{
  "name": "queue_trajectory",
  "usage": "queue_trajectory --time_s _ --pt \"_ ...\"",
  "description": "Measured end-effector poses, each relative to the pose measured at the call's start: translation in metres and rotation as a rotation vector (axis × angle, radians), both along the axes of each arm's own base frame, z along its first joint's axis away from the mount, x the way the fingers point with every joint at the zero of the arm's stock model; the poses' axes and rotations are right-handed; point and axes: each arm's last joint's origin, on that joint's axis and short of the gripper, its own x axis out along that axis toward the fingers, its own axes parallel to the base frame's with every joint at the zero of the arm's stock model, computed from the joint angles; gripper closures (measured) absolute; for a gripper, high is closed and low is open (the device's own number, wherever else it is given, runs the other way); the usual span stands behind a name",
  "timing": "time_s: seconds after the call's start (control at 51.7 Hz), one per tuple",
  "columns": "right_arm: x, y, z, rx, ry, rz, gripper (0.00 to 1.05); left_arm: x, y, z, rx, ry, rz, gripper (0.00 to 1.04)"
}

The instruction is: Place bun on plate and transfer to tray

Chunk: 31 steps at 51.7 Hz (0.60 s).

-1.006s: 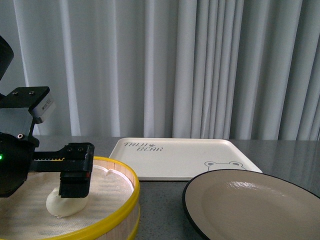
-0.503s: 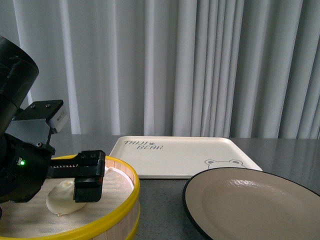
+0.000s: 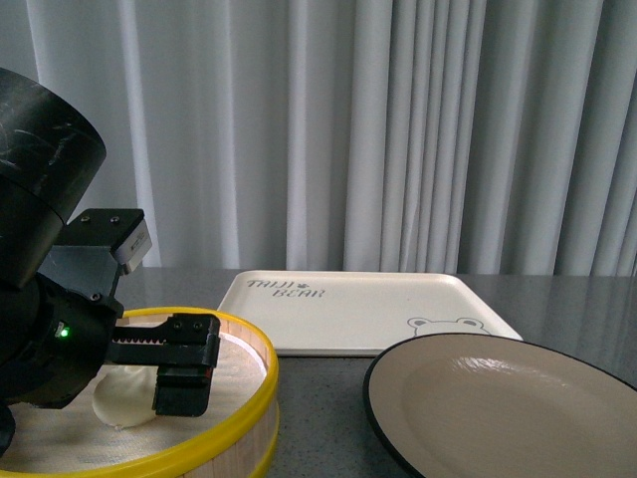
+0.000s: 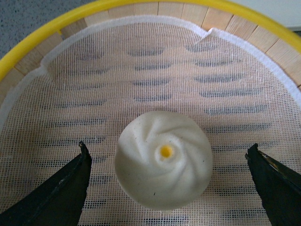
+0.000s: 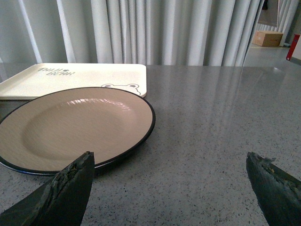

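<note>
Left gripper (image 4: 170, 186): jaws wide apart, down inside the steamer basket (image 3: 261, 383), one finger on each side of the bun (image 4: 163, 158), neither touching it.
Right gripper (image 5: 174, 186): jaws apart, empty, low over bare worktop (image 5: 225, 117) beside the plate (image 3: 498, 408).
Bun location: upright on the mesh liner (image 4: 141, 70), roughly mid-basket, at the near left of the scene. Not on the plate yet.
Bun build: small white dome with a smooth matte skin; pleats swirl to a small yellow dot at the top.
Handling (my read): light, soft and easily dented. The skin may cling to the mesh, so expect a slight tug on lift.
Grip point (my read): low on the flanks across the widest part, away from the pleated crown. Close gently and stop at first contact.
Basket: round, with a yellow rim, wooden slat walls and floor, and a white open-weave liner with a ragged edge.
Plate: round and shallow, glossy beige face with a thin black rim. Nothing on it; sits near right.
Tray (image 3: 358, 309): flat cream rectangle with rounded corners, grey lettering and a bear face. Lies far centre, just behind the plate.
Step (my read): pre-grasp, with the jaws lined up to close on the bun.
</note>
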Motion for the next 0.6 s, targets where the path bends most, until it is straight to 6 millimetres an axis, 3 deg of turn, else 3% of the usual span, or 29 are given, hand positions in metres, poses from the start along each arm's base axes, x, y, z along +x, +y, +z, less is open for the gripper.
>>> queue_trajectory --time_s 0.116,0.29,0.387,0.6 --pt "0.000 0.000 0.000 0.000 0.000 0.000 0.09 0.001 0.000 -0.002 0.014 0.008 0.012 0.10" --pt "0.000 0.000 0.000 0.000 0.000 0.000 0.09 0.002 -0.002 -0.003 -0.002 0.011 0.003 0.44" --pt "0.000 0.000 0.000 0.000 0.000 0.000 0.09 0.002 -0.004 0.001 0.006 -0.015 0.005 0.56" --pt "0.000 0.000 0.000 0.000 0.000 0.000 0.09 -0.007 -0.018 0.031 0.041 -0.163 -0.063 0.89"
